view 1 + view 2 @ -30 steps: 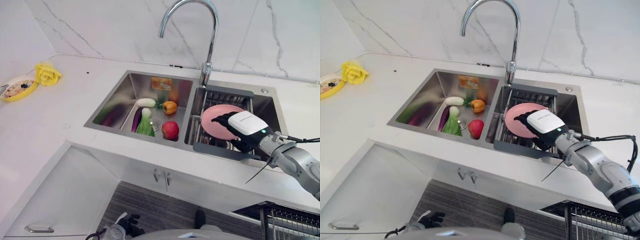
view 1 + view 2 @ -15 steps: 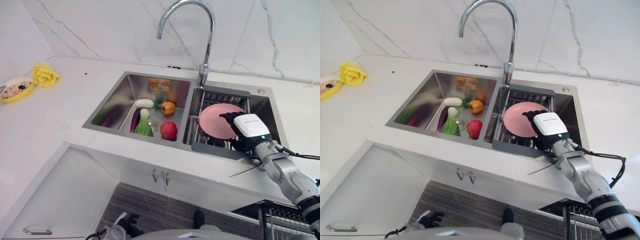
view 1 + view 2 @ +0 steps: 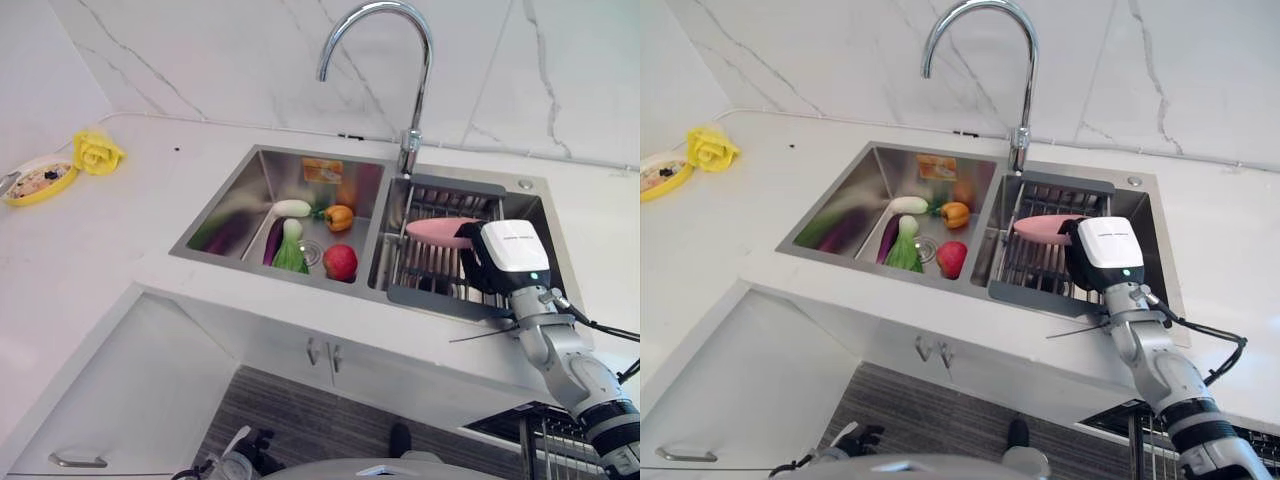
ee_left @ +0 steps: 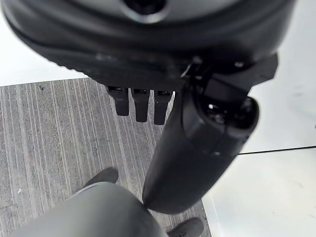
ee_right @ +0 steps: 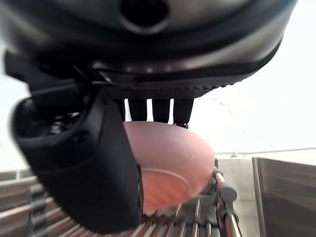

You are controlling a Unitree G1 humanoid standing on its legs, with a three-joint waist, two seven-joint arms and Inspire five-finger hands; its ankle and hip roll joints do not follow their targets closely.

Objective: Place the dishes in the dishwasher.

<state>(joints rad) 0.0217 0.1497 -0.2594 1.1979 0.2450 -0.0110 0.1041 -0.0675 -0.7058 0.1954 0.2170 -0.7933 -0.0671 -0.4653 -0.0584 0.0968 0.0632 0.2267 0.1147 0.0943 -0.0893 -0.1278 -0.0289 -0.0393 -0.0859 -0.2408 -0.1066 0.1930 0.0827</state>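
White marble counter (image 3: 110, 230) with a double steel sink (image 3: 262, 172) set into it, tall curved faucet (image 3: 400, 60) at the far edge between the basins. Left basin: vegetables and fruit, among them a red apple (image 3: 340, 261) and an orange pepper (image 3: 339, 215). Right basin: dark wire drying rack (image 3: 432, 262). Far left on the counter: yellow dish (image 3: 38, 178) and a yellow flower (image 3: 96, 150).

Right hand (image 3: 497, 262) is over the rack, thumb and fingers pinched on the right rim of the pink plate (image 3: 436, 231); wrist view confirms thumb on one face, fingers behind. Plate is tipped up on its edge in the rack, seen nearly edge-on.

Plate: round, plain pink, smooth, shallow, with a raised foot ring underneath. Judged light, rigid, likely slippery and breakable if dropped; a rim pinch suits it.

Left hand (image 4: 140, 106) hangs down over the grey floor (image 4: 44, 128), fingers relaxed, holding nothing.
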